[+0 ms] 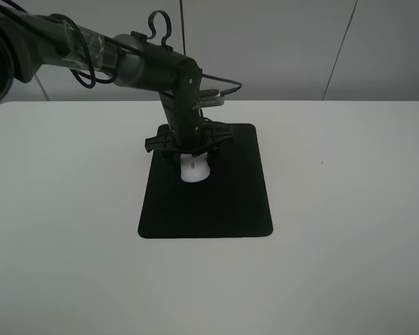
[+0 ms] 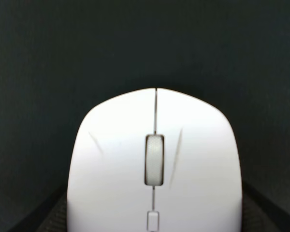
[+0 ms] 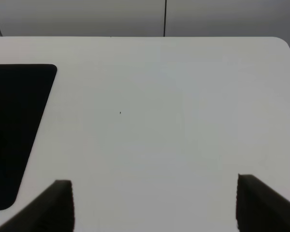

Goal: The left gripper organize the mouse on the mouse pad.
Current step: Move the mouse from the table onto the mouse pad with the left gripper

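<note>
The white mouse (image 1: 194, 169) lies on the far half of the black mouse pad (image 1: 206, 209), scroll wheel facing the far side. My left gripper (image 1: 191, 155) hangs right over the mouse's far end, open, with its dark fingers (image 2: 46, 220) on either side of the body; I cannot tell if they touch it. In the left wrist view the mouse (image 2: 154, 164) fills the lower frame against the pad (image 2: 145, 43). My right gripper (image 3: 154, 205) is open over bare table and holds nothing; it does not show in the exterior high view.
The white table (image 1: 349, 209) extends around the pad on all sides. In the right wrist view a corner of the pad (image 3: 14, 125) lies beside that gripper, and a pale wall stands behind the table's far edge.
</note>
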